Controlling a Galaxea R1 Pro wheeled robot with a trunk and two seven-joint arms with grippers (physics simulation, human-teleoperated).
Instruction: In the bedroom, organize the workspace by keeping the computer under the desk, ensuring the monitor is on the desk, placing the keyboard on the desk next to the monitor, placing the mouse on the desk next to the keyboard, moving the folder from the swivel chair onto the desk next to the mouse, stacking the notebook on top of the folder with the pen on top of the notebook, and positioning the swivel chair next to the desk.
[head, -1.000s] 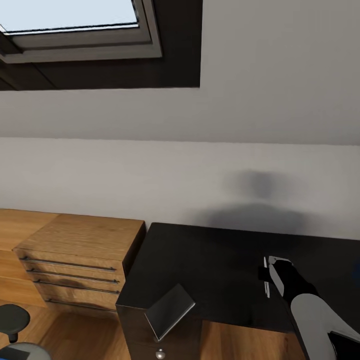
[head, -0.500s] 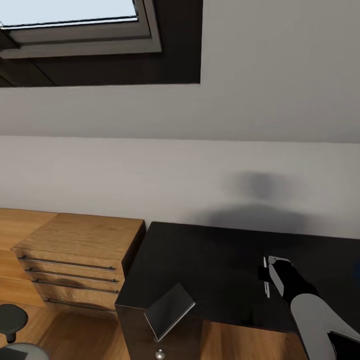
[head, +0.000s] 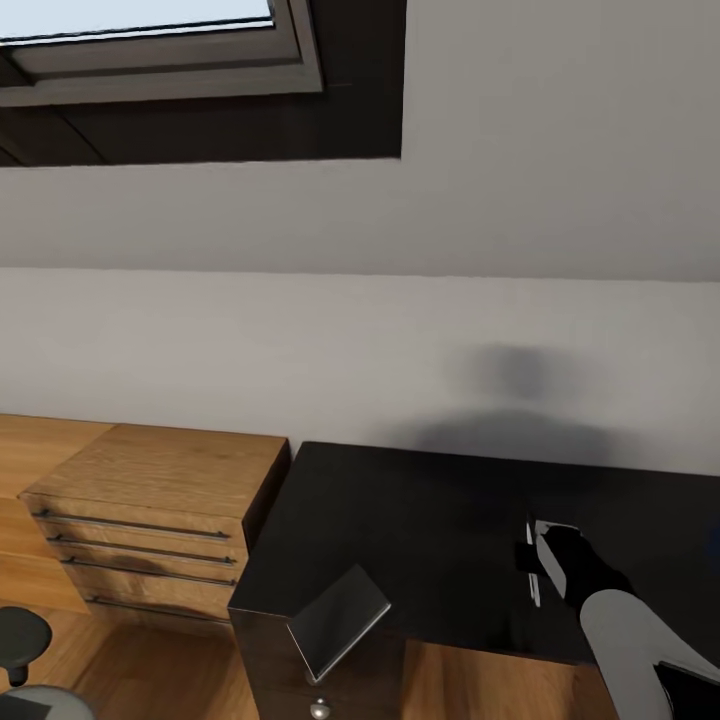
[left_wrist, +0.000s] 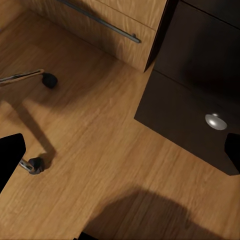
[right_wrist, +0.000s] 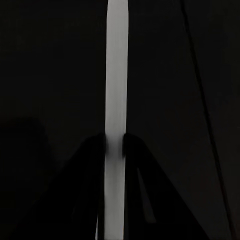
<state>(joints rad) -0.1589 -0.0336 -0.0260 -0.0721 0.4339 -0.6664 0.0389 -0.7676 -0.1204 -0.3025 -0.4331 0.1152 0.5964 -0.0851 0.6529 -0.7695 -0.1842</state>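
Right gripper over the glossy black worktop, its dark fingers pinched on a thin silver-white pen; in the head view the pen shows as a pale sliver at the gripper tip. Thin grey rectangular notebook lies tilted at the worktop's front left corner, overhanging the black drawer unit with round silver knob. Light-wood drawer chest stands just beside the worktop. Chrome chair leg with black castor rests on the wooden floor. Left fingers: spread cannot be told
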